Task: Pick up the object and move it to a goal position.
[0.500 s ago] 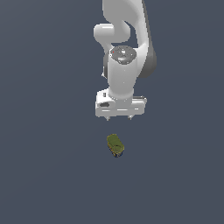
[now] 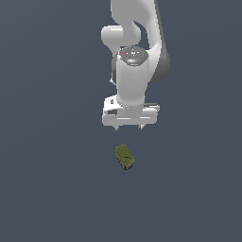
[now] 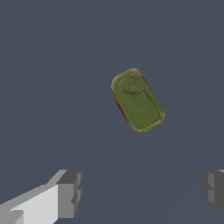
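Note:
The object point(image 2: 124, 157) is a small olive-green rounded block with a dark end, lying on the dark grey floor. In the wrist view the object point(image 3: 137, 99) shows its flat green top, tilted. My gripper point(image 2: 130, 127) hangs above it and a little toward the far side, not touching it. The jaws stand wide apart with nothing between them; the grey fingertips point(image 3: 70, 192) show apart at both sides of the wrist view.
The plain dark grey floor point(image 2: 47, 189) surrounds the object. The white arm point(image 2: 134, 56) rises behind the gripper. No goal marker shows.
The arm has shifted slightly; the gripper still hangs above the object, which has not moved.

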